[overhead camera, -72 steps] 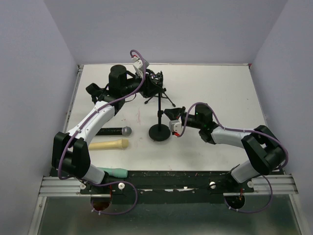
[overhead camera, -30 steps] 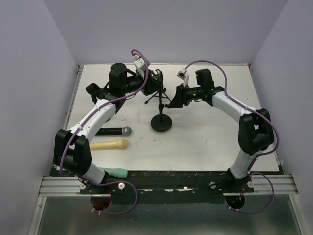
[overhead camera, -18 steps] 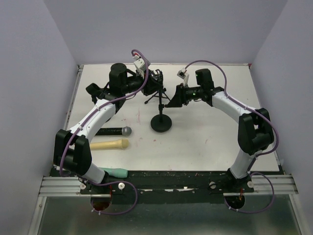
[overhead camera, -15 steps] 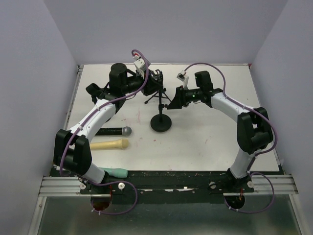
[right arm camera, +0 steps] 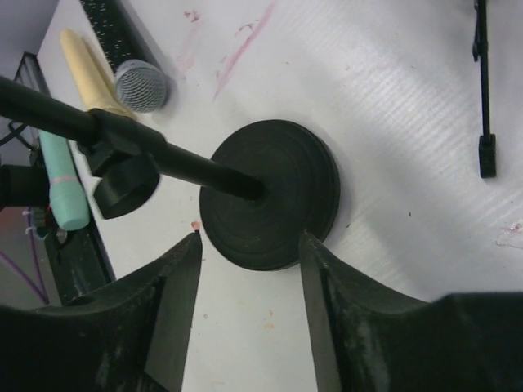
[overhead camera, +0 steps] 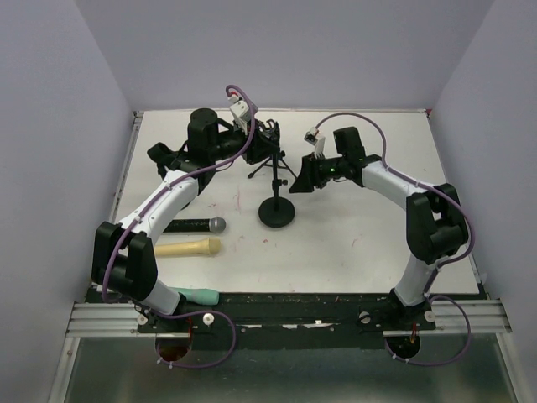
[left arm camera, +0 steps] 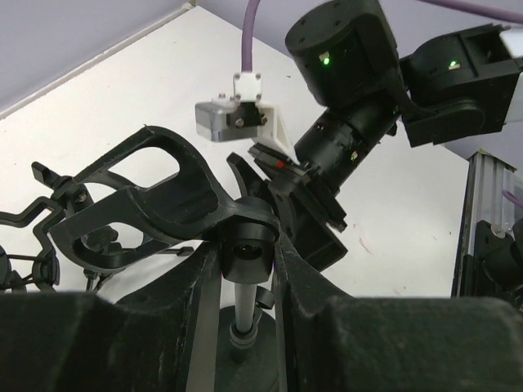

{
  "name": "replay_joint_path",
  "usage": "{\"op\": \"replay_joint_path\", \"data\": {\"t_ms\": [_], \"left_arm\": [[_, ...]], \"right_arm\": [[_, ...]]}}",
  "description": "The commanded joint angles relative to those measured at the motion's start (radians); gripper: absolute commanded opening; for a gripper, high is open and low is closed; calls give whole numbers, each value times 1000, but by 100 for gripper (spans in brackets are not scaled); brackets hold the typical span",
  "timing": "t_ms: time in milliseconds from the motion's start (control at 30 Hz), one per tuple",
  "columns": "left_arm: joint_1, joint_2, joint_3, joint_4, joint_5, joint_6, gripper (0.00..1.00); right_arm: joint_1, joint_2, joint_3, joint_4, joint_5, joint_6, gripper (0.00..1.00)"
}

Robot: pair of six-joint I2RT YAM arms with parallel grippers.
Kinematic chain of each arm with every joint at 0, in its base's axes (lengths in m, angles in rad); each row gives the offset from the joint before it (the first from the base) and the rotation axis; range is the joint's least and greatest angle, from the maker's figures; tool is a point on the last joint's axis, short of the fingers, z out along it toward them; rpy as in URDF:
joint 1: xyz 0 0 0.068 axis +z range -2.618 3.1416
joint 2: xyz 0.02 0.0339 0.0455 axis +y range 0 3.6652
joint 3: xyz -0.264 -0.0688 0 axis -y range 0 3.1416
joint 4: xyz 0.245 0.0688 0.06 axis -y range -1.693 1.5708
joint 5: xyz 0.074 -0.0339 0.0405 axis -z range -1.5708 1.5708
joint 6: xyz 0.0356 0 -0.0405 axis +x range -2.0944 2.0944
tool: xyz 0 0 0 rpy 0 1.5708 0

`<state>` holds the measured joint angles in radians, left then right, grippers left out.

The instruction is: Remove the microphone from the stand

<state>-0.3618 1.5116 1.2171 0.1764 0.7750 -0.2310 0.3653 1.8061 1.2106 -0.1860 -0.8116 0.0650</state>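
Observation:
A black stand rises from its round base (overhead camera: 277,211) in the middle of the table. Its empty black clip (left arm camera: 139,196) sits at the top. My left gripper (overhead camera: 267,136) is shut on the stand's top joint (left arm camera: 248,249), just under the clip. A black microphone (overhead camera: 195,225) with a silver grille lies flat on the table left of the base, and shows again as the microphone (right arm camera: 139,82) in the right wrist view. My right gripper (overhead camera: 295,183) hangs open above the base (right arm camera: 270,192), beside the stand's pole (right arm camera: 122,135), gripping nothing.
A cream microphone (overhead camera: 186,248) lies in front of the black one. A teal one (overhead camera: 197,295) rests at the table's near edge. A small black tripod (overhead camera: 267,165) stands behind the stand. The white table (overhead camera: 377,227) is walled at the sides and back.
The right arm lifted from low beside the base to the far side of the pole, then sank slightly nearer. The base shifted a little away from me. The left gripper kept its hold.

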Motion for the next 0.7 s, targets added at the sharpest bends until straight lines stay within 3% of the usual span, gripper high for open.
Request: {"op": "replay_joint_path", "data": {"t_ms": [0,200,433,667], "left_arm": [[0,-19,33,54,6,-10,0],[1,-7,47,64,12,-22,0],[1,-7,50,69,10,-22,0],[3,-7,45,71,10,-24,0]], "right_arm": [[-6,-1,124,-67,-161,-54,62],[-19,85,187,-101,-271,-18,62],[-17,128,202,-70,-296,39,60],[-17,144,182,6,-311,113,50]]}}
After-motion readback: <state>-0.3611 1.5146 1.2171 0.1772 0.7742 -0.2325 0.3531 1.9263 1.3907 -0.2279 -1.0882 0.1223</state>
